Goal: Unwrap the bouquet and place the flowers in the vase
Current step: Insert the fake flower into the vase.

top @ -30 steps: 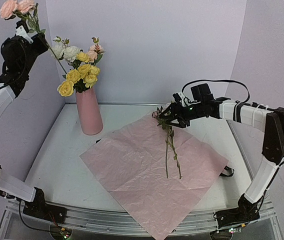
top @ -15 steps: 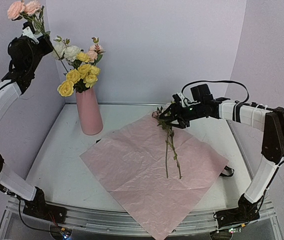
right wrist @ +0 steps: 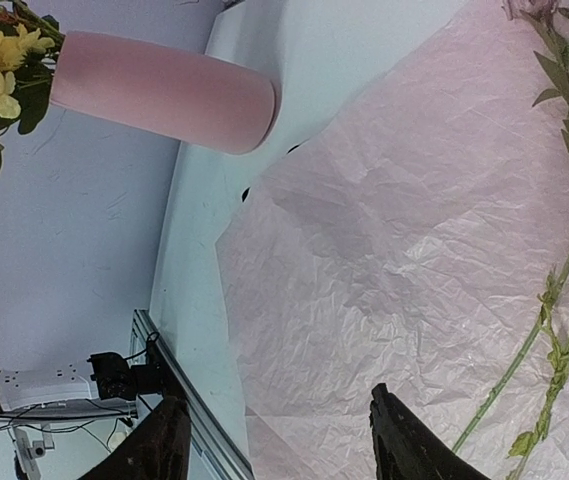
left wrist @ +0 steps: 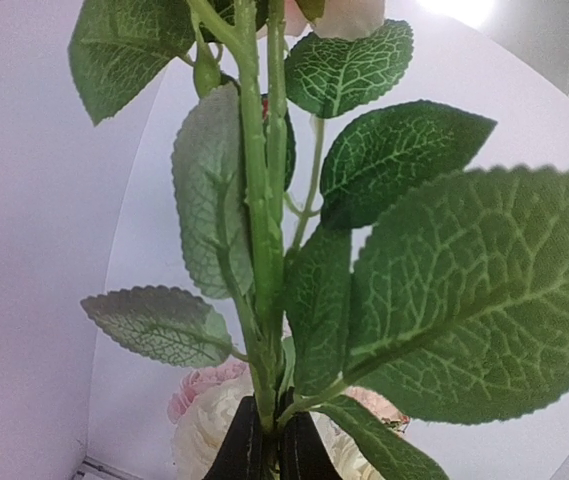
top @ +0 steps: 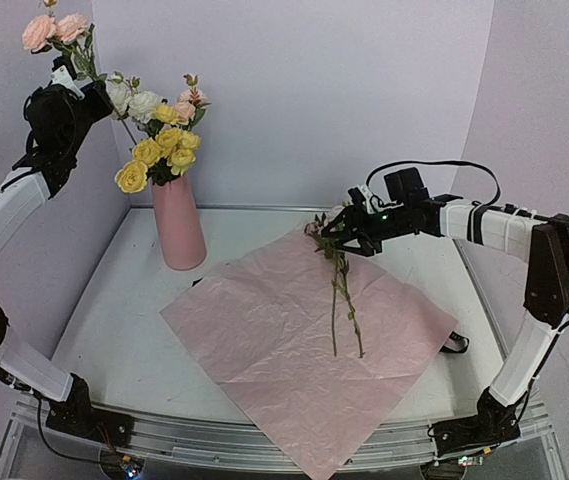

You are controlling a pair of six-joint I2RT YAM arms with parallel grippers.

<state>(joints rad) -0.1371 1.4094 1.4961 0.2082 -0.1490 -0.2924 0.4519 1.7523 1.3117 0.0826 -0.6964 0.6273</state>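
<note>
Top external, change: left jaws with their pink-bloomed stem (top: pixel 56 30) have moved right, closer to the vase (top: pixel 178 228); right arm (top: pixel 504 225) unmoved.
Top external, vase: upright on the table (top: pixel 114 320), holding yellow, cream and pink flowers (top: pixel 159 140).
Left wrist, left jaws: clamped on that stem.
Right wrist, right jaws: apart, empty, over the pink paper (right wrist: pixel 384 230); loose stems (right wrist: pixel 564 310) lie on it.
</note>
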